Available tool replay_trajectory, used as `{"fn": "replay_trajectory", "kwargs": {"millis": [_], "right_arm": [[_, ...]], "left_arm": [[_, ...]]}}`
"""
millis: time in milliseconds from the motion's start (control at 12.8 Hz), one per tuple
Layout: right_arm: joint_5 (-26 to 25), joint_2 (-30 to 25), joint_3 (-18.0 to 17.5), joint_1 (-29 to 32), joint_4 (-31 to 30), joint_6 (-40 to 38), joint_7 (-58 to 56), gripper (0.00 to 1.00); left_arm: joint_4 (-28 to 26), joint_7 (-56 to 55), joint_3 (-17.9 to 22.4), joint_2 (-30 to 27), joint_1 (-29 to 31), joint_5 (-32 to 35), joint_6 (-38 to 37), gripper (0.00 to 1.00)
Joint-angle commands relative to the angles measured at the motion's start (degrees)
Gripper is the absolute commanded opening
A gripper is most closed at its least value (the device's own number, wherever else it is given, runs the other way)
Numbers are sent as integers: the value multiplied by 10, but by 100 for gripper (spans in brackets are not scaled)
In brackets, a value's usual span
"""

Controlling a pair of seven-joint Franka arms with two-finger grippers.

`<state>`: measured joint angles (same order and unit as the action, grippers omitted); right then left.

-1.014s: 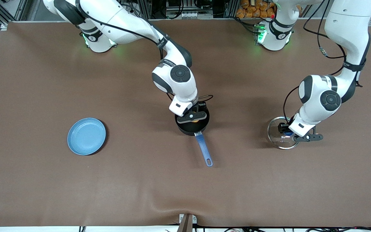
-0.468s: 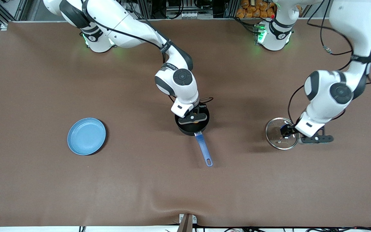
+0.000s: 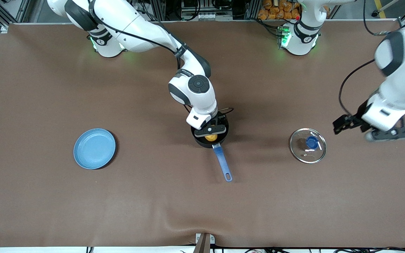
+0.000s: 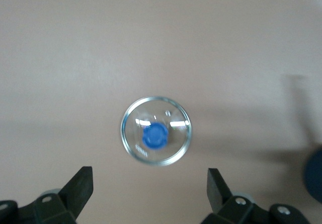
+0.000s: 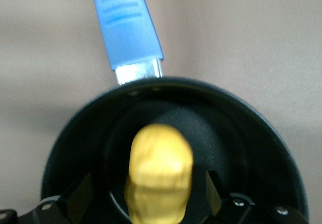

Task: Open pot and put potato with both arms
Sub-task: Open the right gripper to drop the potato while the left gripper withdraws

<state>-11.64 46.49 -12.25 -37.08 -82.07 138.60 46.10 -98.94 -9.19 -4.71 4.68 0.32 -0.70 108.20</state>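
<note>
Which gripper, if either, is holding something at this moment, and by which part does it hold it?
Neither holds anything. The right gripper is open over the pot, its fingers clear of the potato inside. The left gripper hangs open above the lid lying on the table.

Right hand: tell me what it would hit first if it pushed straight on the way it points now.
The right hand points down into the pot, fingers open. The potato sits right between them, so it would likely be met first, then the pot's floor; depth is hard to judge.
</note>
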Motion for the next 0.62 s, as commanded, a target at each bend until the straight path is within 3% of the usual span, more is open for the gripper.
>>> {"fn": "replay_trajectory", "kwargs": {"millis": [0, 312, 546], "right_arm": [[-9, -43, -3, 24, 3, -36, 8, 100], [-9, -145, -2, 74, -2, -184, 6, 100], [-13, -202, -1, 145, 2, -281, -77, 100]], "left_arm": [[87, 3, -2, 15, 6, -16, -89, 100], [159, 7, -2, 9, 7, -15, -178, 100], [173, 7, -4, 8, 6, -14, -214, 100]]}}
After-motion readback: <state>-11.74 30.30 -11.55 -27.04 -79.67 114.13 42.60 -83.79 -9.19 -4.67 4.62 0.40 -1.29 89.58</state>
